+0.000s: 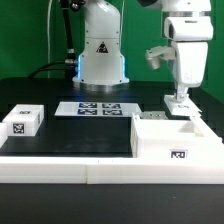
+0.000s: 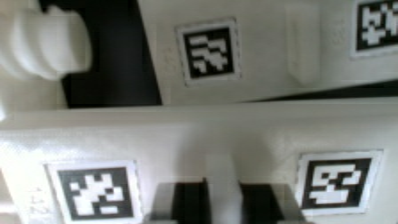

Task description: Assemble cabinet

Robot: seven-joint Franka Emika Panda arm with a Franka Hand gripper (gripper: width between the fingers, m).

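The cabinet (image 1: 170, 138) is a large white hollow box with a marker tag on its front, at the exterior view's right. My gripper (image 1: 180, 98) stands upright over its far wall, fingers gripping a separate white panel. In the wrist view my gripper (image 2: 226, 202) has its two dark fingers (image 2: 187, 203) close together, with a narrow strip of a white tagged panel of the cabinet (image 2: 89, 150) between them. That panel has one tag on each side of the fingers. A second white tagged cabinet face (image 2: 267, 60) lies beyond it, with a rounded white knob (image 2: 45, 45) beside it.
A small white tagged block (image 1: 22, 120) sits at the exterior view's left. The marker board (image 1: 97, 108) lies at the back in front of the robot base (image 1: 100, 55). A white raised border (image 1: 60, 160) runs along the front of the black table.
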